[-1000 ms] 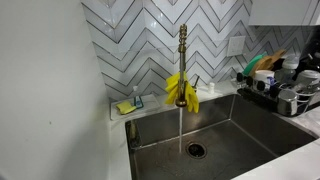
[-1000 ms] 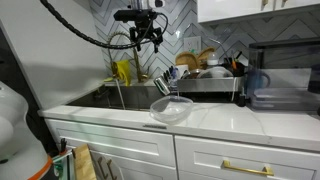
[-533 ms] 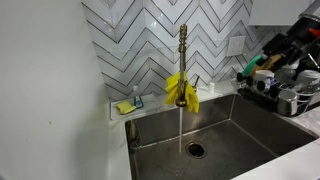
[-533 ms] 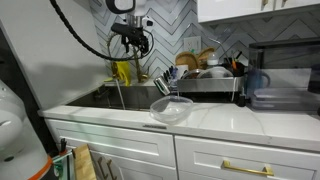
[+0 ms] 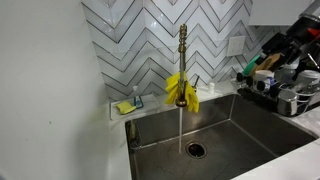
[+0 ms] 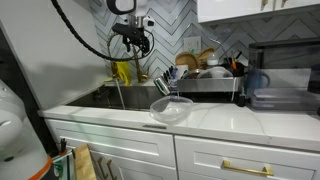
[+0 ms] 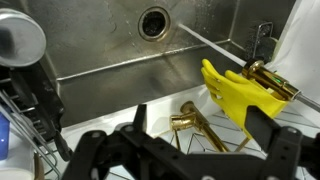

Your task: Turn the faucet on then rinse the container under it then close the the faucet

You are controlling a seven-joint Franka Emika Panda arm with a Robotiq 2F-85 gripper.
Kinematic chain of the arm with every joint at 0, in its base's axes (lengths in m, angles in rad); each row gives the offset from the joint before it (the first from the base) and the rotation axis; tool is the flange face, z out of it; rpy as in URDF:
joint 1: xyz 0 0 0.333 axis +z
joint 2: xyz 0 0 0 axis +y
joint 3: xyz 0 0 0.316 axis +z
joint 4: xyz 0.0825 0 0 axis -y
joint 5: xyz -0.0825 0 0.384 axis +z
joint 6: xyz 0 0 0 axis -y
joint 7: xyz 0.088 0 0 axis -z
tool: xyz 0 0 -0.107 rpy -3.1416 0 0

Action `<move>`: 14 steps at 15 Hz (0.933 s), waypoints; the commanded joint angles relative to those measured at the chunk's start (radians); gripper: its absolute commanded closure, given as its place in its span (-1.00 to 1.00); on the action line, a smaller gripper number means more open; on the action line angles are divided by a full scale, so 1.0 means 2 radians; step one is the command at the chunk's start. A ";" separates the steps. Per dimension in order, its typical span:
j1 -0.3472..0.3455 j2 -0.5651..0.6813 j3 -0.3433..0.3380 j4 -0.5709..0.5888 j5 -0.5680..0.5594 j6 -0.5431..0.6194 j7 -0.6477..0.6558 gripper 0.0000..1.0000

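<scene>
The brass faucet [image 5: 183,55] stands behind the sink with yellow rubber gloves draped on it, and a thin stream of water [image 5: 180,125] falls from its spout. In the wrist view a glove [image 7: 238,90] and a brass lever [image 7: 195,125] lie just under my gripper [image 7: 200,116]. The gripper is open and holds nothing. In one exterior view the gripper [image 6: 134,38] [image 5: 284,46] hovers above the faucet's side. The clear container [image 6: 172,109] sits on the white counter's front edge, apart from the gripper.
A loaded dish rack [image 5: 278,88] [image 6: 205,78] stands beside the steel sink [image 5: 235,130]. The drain [image 7: 153,20] lies at the basin's bottom. A small sponge tray [image 5: 128,104] sits on the ledge. A dark appliance [image 6: 282,78] stands on the counter.
Over the last second my arm swung across toward the faucet and came into an exterior view from the side. In the last half second my arm was still moving. The jaws stayed open.
</scene>
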 commanded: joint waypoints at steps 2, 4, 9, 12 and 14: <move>0.007 0.082 0.012 0.022 0.123 0.060 -0.038 -1.00; 0.002 0.129 0.029 0.048 0.153 0.075 -0.044 -1.00; -0.003 0.233 0.069 0.142 0.165 0.101 -0.036 -1.00; -0.002 0.283 0.089 0.198 0.157 0.109 -0.030 -1.00; -0.002 0.312 0.099 0.231 0.154 0.116 -0.026 -1.00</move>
